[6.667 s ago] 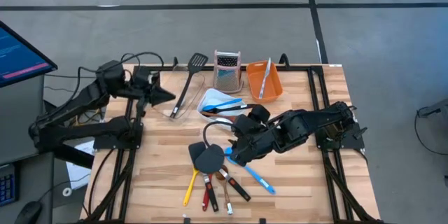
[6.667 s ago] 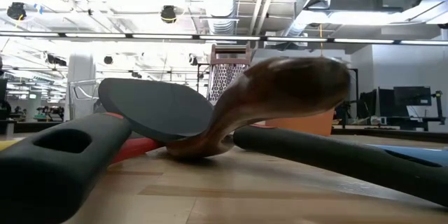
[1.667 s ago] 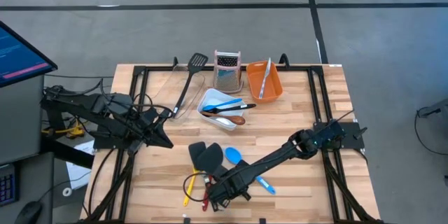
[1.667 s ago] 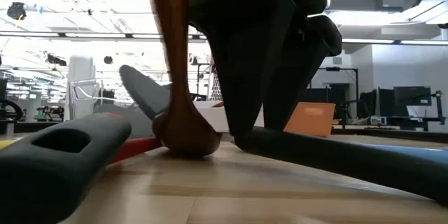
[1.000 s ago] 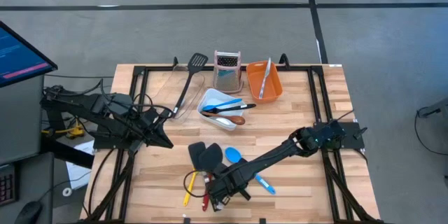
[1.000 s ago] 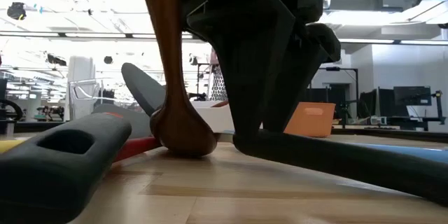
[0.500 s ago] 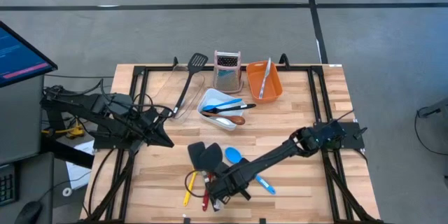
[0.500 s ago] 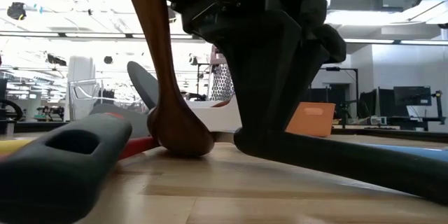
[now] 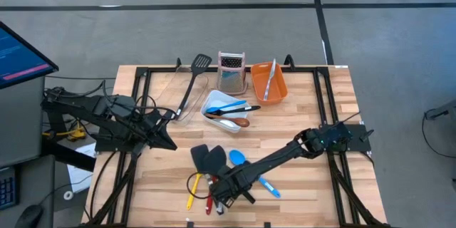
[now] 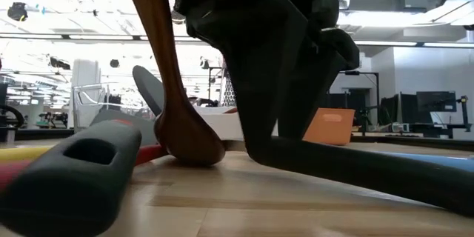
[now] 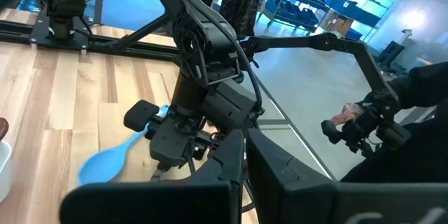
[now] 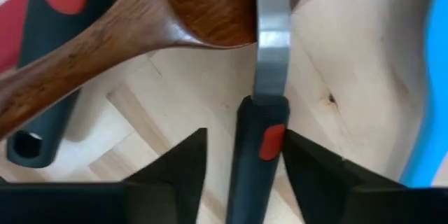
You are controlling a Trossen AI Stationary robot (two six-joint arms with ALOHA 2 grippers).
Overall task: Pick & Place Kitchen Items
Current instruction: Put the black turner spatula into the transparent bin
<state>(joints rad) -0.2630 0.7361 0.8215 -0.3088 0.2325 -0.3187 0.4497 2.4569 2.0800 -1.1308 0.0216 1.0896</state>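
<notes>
Right gripper (image 12: 238,155) down in utensil pile at table's 6 o'clock — fingers parted, straddling black-handled tool (image 12: 257,147), long axis between them. Left gripper (image 9: 165,144) parked, we can't tell.

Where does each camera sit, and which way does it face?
High: above the table, facing down; both arms show.
Low: tabletop level, facing across; right pincer beside wooden spoon.
Left wrist: on left arm, facing the right arm past left pincer.
Right wrist: over black handle, own fingers flanking.
Low and right wrist share the spoon.
</notes>
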